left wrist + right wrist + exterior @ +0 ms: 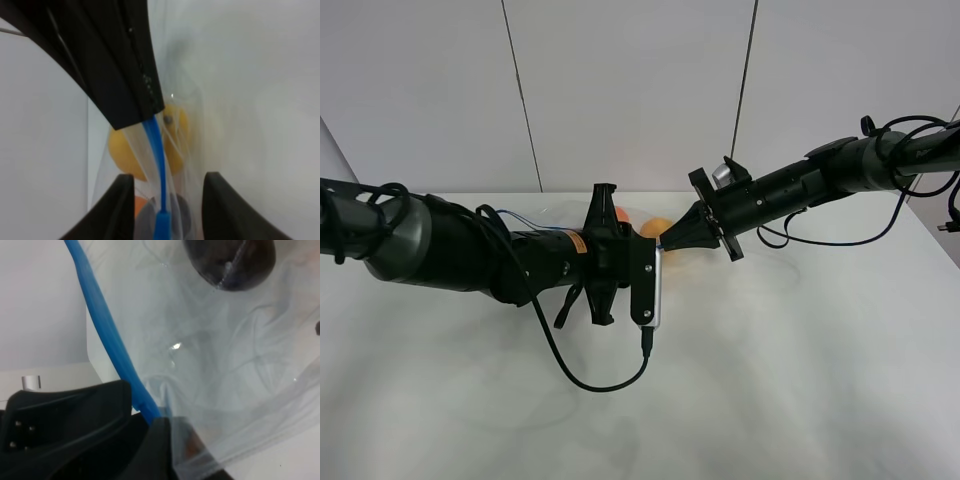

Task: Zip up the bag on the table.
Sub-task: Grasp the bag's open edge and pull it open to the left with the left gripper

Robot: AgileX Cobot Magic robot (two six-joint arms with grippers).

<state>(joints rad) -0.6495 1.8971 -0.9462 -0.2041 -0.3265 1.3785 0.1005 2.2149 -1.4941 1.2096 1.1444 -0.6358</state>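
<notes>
Bag (176,145), blue seal strip (158,160) stretched from right tool (152,420) to left tool (167,176)

There is one desk (820,380) and one clear bag (235,370) with one blue seal strip (107,340). Through the plastic show one orange piece (140,204), one dark purple piece (230,260), and yellow pieces (125,152), one or two, hard to tell. There are two grippers, the left gripper (167,175) and the right gripper (150,416), with two fingers (120,205) each.
</notes>
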